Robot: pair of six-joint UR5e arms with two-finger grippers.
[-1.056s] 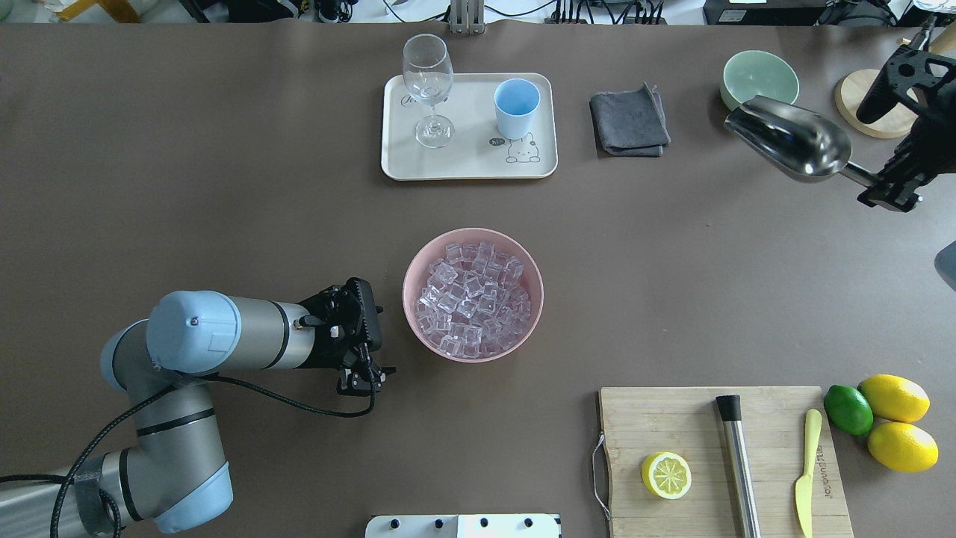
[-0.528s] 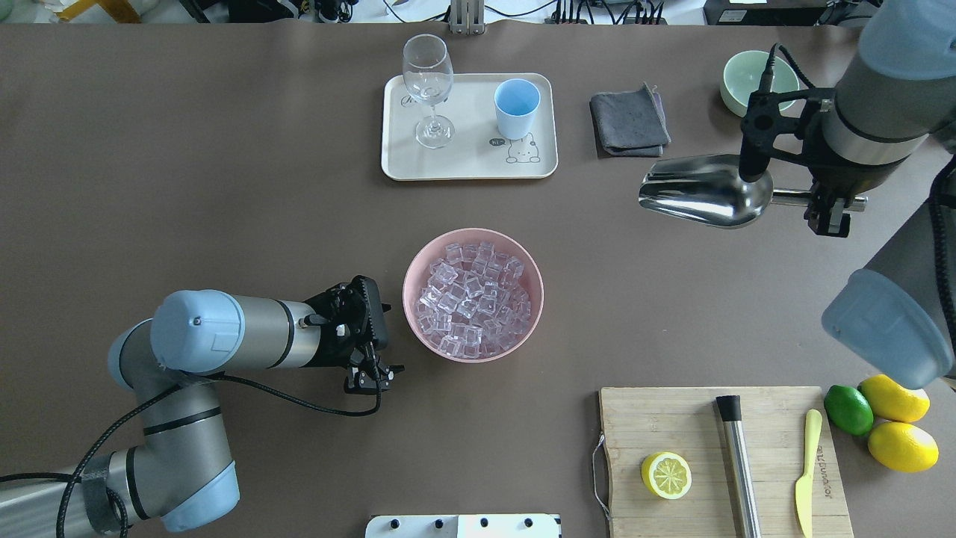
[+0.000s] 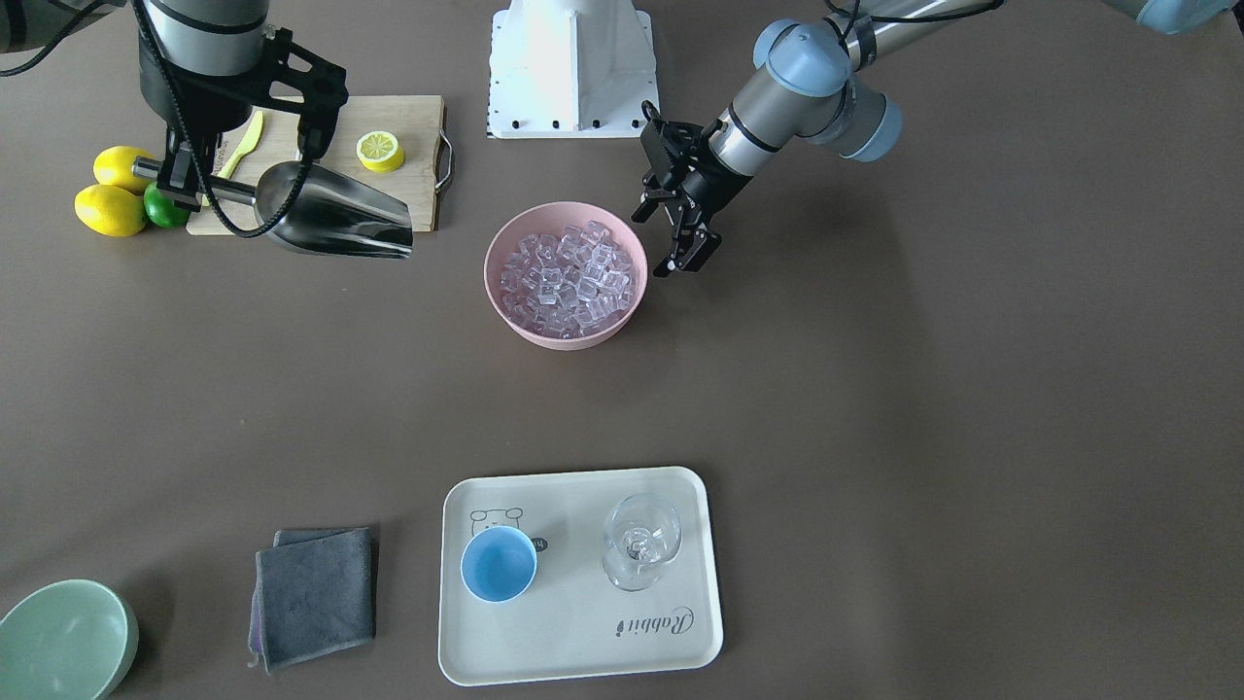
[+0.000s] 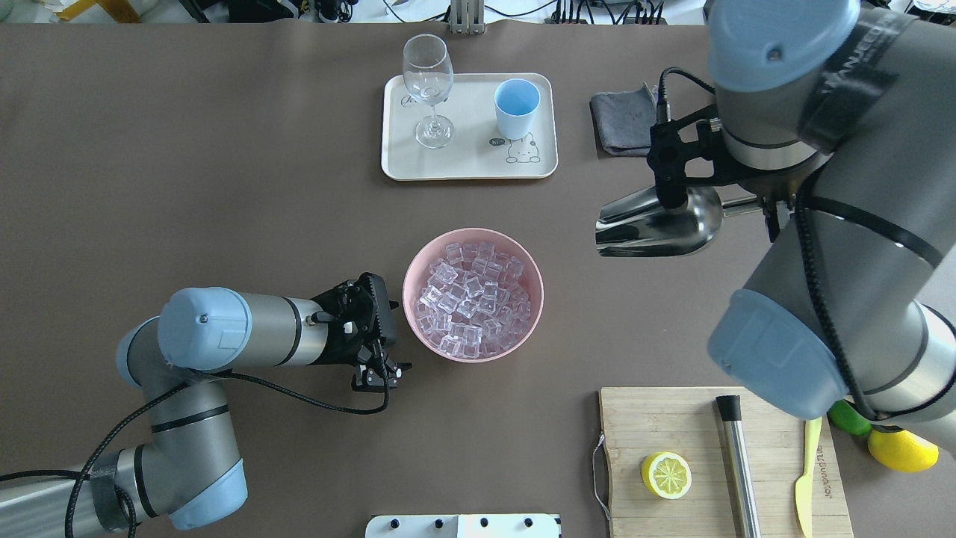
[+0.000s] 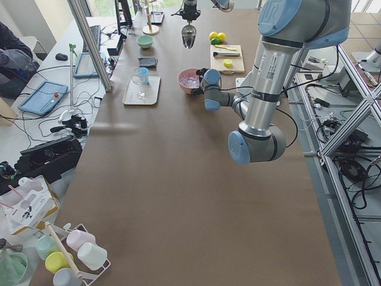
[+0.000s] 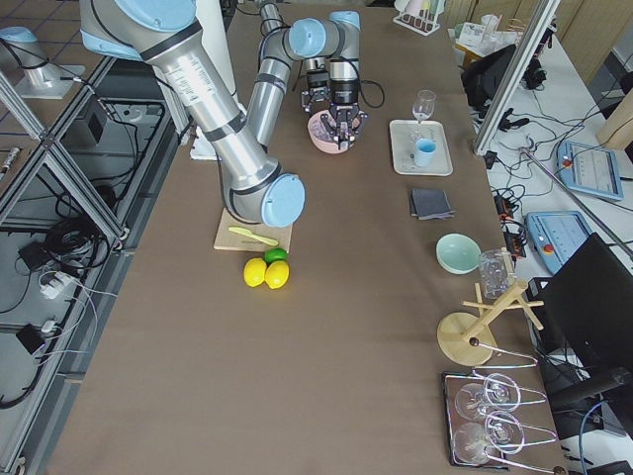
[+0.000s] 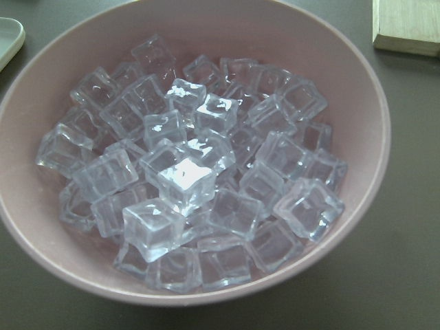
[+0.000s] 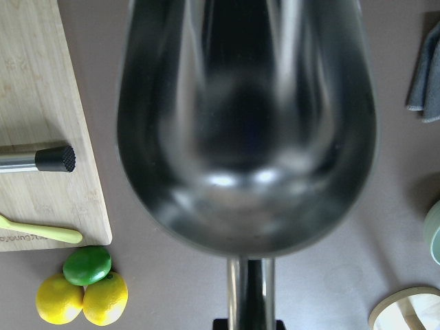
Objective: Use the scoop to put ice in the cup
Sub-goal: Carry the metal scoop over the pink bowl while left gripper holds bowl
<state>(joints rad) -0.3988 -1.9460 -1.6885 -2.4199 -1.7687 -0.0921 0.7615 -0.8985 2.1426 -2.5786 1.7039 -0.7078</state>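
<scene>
Many ice (image 7: 185,179) cubes wait in the bowl (image 4: 473,232); right gripper (image 3: 182,183), clamped on the empty scoop (image 3: 335,226), must dip left into them; left gripper (image 3: 683,255) seems apart, beside the bowl.

You are in a robotics lab, not a kitchen. Two industrial arms (image 5: 271,71) stand at a long table (image 5: 178,196) covered in brown sheet and framed by aluminium posts (image 5: 89,42). On your side bench lie a teach pendant (image 5: 43,97), a keyboard (image 5: 95,37) and loose cables (image 5: 41,128). A monitor (image 6: 593,297) stands on the other side, and more aluminium framing (image 6: 49,148) runs along the floor.
</scene>
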